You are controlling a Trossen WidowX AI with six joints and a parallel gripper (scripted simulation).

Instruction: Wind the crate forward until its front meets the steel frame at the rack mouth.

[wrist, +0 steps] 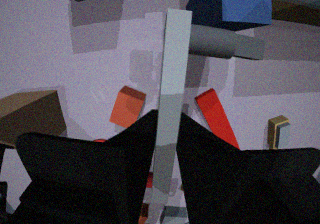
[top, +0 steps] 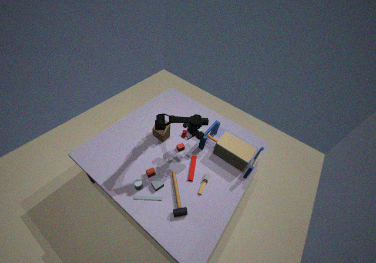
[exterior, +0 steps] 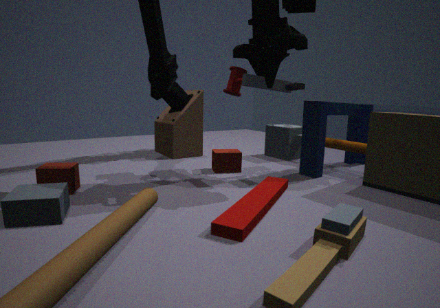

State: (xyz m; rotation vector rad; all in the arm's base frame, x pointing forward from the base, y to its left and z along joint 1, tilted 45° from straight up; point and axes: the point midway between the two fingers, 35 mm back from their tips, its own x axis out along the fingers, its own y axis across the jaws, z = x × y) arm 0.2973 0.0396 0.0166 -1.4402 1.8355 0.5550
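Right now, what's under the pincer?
Under the pincer, the winch handle is clamped between its fingers, off the bench. From the top view the arm covers most of that spot, so the winch's round hole can't be seen.
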